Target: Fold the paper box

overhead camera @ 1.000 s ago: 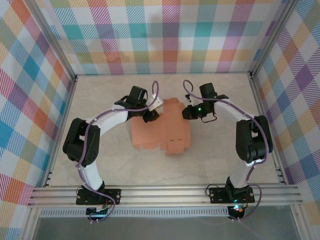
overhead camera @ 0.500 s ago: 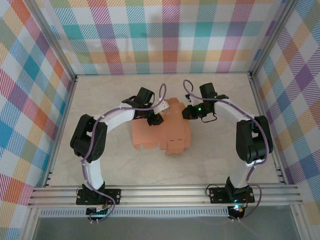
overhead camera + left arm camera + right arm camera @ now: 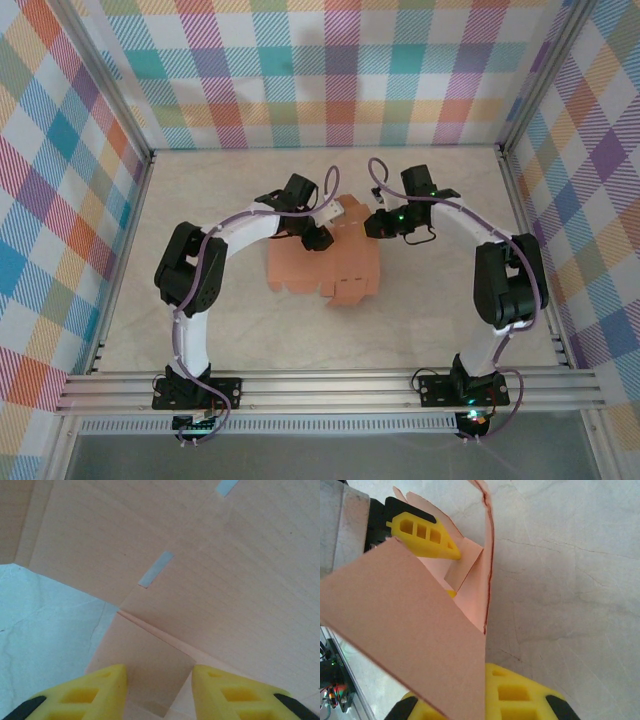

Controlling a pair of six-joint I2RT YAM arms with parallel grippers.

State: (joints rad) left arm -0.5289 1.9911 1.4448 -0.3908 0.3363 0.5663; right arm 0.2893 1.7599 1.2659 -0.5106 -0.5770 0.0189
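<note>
left of centre in the overhead frame my left gripper [image 3: 320, 236] stands part spread astride a small flap [image 3: 145, 675] of the paper box [image 3: 330, 268], lying mid-frame; i'd push that flap squarely along its crease while my right gripper [image 3: 372, 222], pinching the raised panel [image 3: 405, 620], braces it

Pale marbled table [image 3: 430, 310]; plaid walls [image 3: 340, 70]; aluminium rail [image 3: 330, 385] at near edge.
</note>
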